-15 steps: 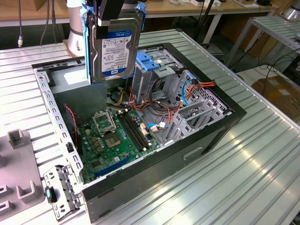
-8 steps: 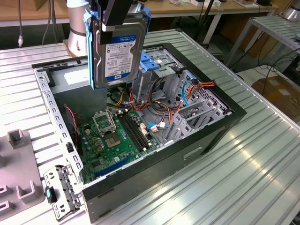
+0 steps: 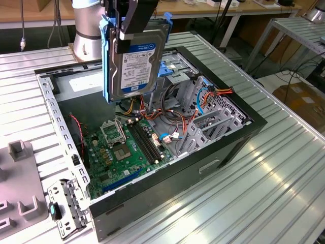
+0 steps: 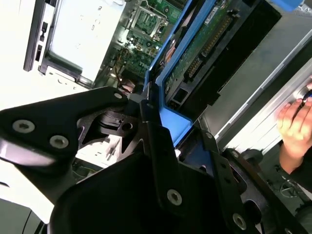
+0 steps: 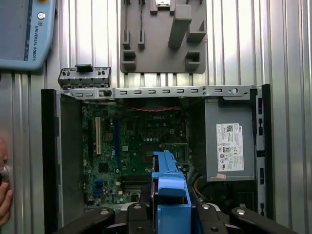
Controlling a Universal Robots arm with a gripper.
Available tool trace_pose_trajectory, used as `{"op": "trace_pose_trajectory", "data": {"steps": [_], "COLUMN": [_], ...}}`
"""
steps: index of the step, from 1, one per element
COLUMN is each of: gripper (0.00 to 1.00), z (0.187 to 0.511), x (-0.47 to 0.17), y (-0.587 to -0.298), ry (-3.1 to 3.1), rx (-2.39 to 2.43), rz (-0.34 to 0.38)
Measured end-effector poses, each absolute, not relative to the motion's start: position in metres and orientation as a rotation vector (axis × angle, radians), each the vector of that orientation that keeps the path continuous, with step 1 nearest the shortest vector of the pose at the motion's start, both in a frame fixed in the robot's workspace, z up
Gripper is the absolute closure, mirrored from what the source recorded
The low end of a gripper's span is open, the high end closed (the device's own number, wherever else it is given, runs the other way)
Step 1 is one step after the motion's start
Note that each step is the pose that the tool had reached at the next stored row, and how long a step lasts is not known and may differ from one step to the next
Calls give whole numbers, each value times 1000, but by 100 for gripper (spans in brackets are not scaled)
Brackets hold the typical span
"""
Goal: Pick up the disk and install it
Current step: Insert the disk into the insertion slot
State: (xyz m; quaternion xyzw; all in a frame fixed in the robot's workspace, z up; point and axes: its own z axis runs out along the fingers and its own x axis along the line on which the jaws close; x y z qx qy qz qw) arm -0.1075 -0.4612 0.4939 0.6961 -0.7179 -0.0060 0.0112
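Black end effector (image 3: 128,28) — disk (image 3: 136,63) gripped upright.

Robotics lab, ribbed metal worktable (image 3: 284,193), opened computer case (image 3: 152,195), benches (image 3: 193,10) behind

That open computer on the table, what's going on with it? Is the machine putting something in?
A robot arm's gripper is clamped on the disk, a hard drive in a blue frame. It holds the disk on edge in the air above the open computer case, over the green motherboard. The disk is not yet seated anywhere inside. A person's hand shows off to the side, apart from the disk.
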Motion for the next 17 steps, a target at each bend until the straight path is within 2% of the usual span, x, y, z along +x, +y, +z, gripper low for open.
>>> {"op": "trace_pose_trajectory", "data": {"steps": [17], "gripper": [63], "z": [494], "x": [-83], "y": [-461], "ry": [-2239], "rx": [2171], "rz": [-19]}}
